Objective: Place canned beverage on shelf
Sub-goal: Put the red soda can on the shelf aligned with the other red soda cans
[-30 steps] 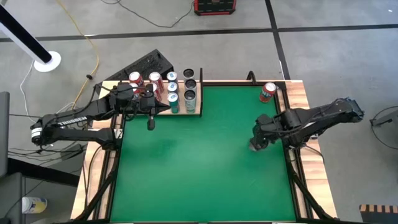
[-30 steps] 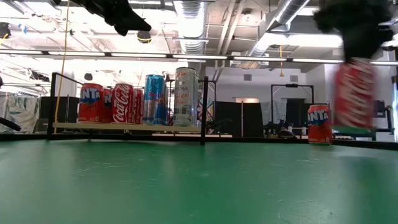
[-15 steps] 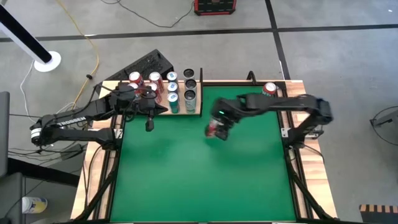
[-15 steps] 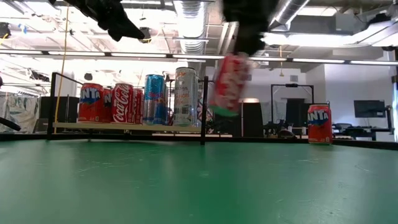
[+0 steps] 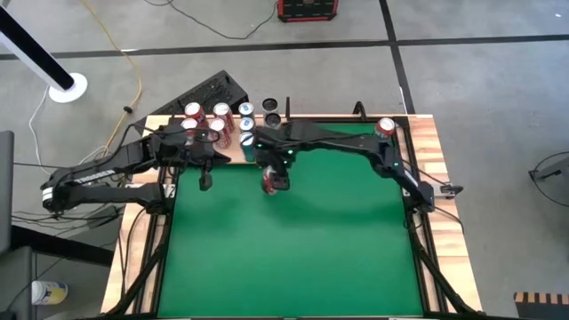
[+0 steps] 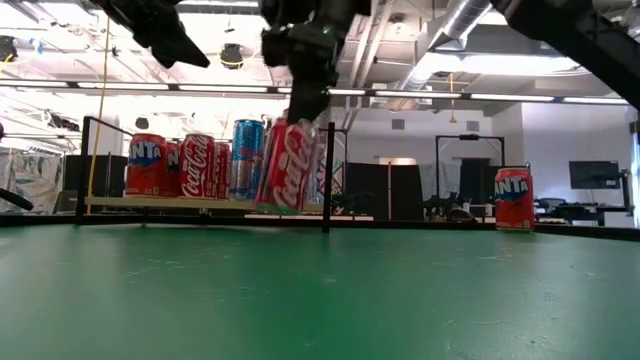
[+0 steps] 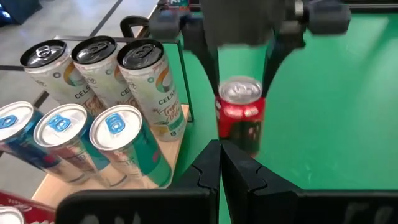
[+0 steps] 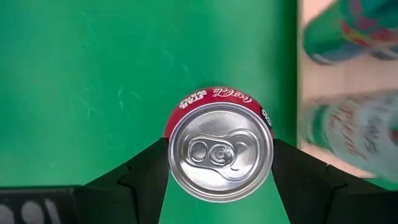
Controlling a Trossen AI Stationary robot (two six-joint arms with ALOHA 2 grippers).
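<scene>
My right gripper [image 5: 274, 174] is shut on a red Coca-Cola can [image 6: 285, 167] over the green table, just in front of the shelf's right end. The can also shows in the left wrist view [image 7: 240, 118] and, from above, in the right wrist view [image 8: 221, 152]. The shelf [image 7: 168, 142] is a pale-wood board at the table's far left, and several cans stand on it. My left gripper [image 5: 205, 180] is shut and empty. It hovers above the table at the shelf's near left side. My right gripper pinches the can between its two fingers [image 8: 146, 169] at opposite sides of the upper wall, just under the rim [image 7: 225, 104]. The fingers come from above and point down. The can hangs below them, clear of the table and slightly tilted.
The shelf holds tall pale cans [image 7: 152, 81], teal-blue cans [image 7: 121, 146] and red cans [image 5: 194, 113]. A black post [image 6: 327, 175] stands at the shelf's right end. A Fanta can [image 5: 384, 128] stands at the table's far right corner. Wooden strips [image 5: 440, 191] run along the table's sides.
My right gripper has swung from the table's right edge across to the left with the can. It is still moving in front of the shelf, and the can has stayed lifted. My left gripper has shifted a little toward the table's left edge.
</scene>
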